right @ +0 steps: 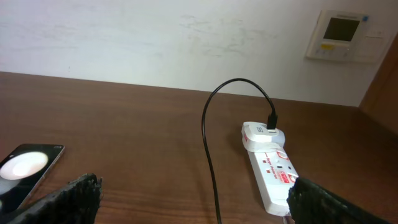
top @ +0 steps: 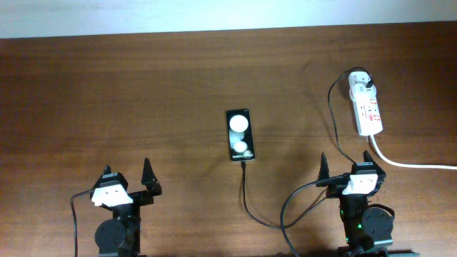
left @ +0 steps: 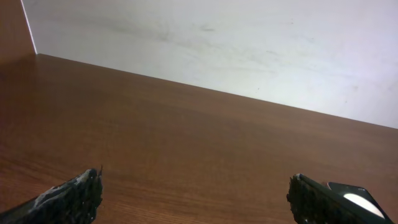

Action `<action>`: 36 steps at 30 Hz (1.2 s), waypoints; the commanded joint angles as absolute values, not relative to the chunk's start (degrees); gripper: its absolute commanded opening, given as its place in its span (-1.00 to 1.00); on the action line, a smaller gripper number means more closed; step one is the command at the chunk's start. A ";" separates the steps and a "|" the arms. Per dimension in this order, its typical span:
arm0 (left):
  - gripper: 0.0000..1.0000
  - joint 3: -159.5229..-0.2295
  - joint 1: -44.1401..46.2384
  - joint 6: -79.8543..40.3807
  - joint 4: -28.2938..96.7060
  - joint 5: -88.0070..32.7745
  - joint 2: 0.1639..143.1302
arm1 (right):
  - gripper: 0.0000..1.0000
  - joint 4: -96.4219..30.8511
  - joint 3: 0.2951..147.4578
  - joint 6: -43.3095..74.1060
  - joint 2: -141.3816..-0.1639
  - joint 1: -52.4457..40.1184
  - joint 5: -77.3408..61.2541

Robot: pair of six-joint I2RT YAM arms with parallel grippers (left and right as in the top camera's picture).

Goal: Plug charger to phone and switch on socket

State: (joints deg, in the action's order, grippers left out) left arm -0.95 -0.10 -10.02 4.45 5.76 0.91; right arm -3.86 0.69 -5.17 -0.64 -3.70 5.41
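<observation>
The black phone (top: 239, 134) lies mid-table with two white glare spots; it also shows in the right wrist view (right: 25, 171) and at the left wrist view's edge (left: 360, 200). The charger's thin black cable (top: 246, 196) meets the phone's near end, loops by the right arm, and runs up (right: 208, 149) to its white adapter (top: 360, 86) plugged into the socket's far end. The white socket (top: 368, 111) with red markings lies at the right, also in the right wrist view (right: 273, 177). My left gripper (top: 128, 173) and right gripper (top: 345, 165) are open and empty near the front edge.
The socket's thick white cord (top: 410, 164) runs off to the right edge. A white wall borders the table's far side (left: 217, 43), with a wall control panel (right: 342, 34) at the right. My arms' own black wires hang at the front.
</observation>
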 commanded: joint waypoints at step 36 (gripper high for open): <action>0.98 -0.58 -0.27 6.57 4.78 0.16 0.69 | 0.97 -4.29 0.32 -5.56 -0.36 -1.85 4.54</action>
State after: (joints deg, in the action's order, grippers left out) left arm -0.95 -0.10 5.43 4.73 0.80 0.91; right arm -3.86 0.69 -5.15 -0.62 -2.22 4.99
